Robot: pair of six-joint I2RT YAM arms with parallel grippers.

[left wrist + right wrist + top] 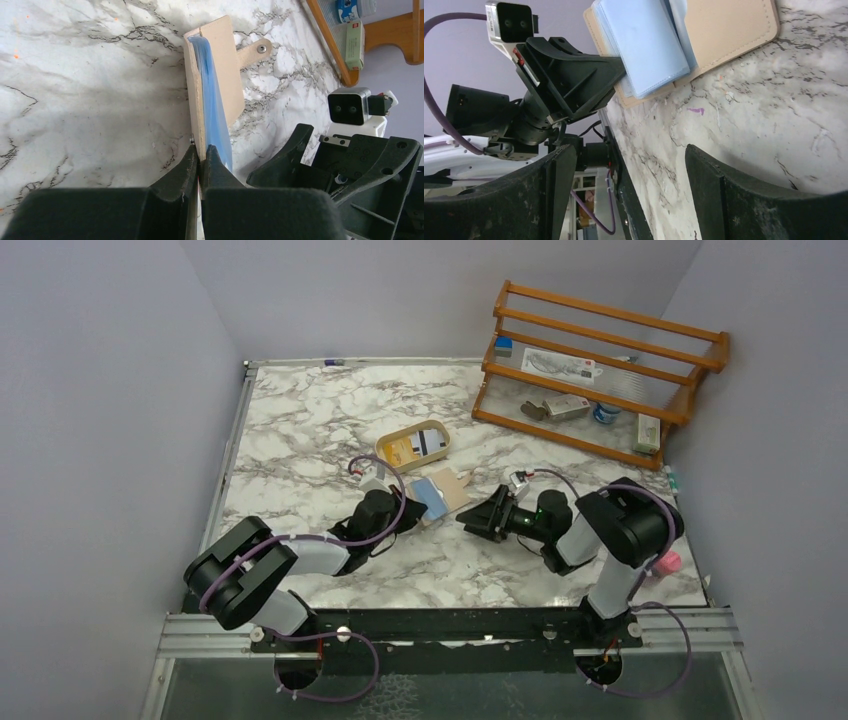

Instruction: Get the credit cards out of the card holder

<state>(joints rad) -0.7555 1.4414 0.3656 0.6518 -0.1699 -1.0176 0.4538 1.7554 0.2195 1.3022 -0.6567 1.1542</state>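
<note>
The tan card holder [452, 490] is held open just above the marble table, with light blue plastic sleeves [431, 498] in its left half. In the left wrist view my left gripper [201, 159] is shut on the near edge of the card holder [223, 65], with the blue sleeves [214, 112] just ahead of the fingers and the closing tab [257, 49] at the far side. My right gripper [467, 521] is open and empty, low over the table just right of the holder. In the right wrist view [626, 155] it faces the sleeves [644, 45] and holder [729, 27].
An oval beige tray [404, 434] holding cards sits just behind the holder. A wooden rack [600, 370] with small items stands at the back right. A pink object [668, 562] lies by the right arm's base. The right gripper's fingers [295, 155] show close by in the left wrist view.
</note>
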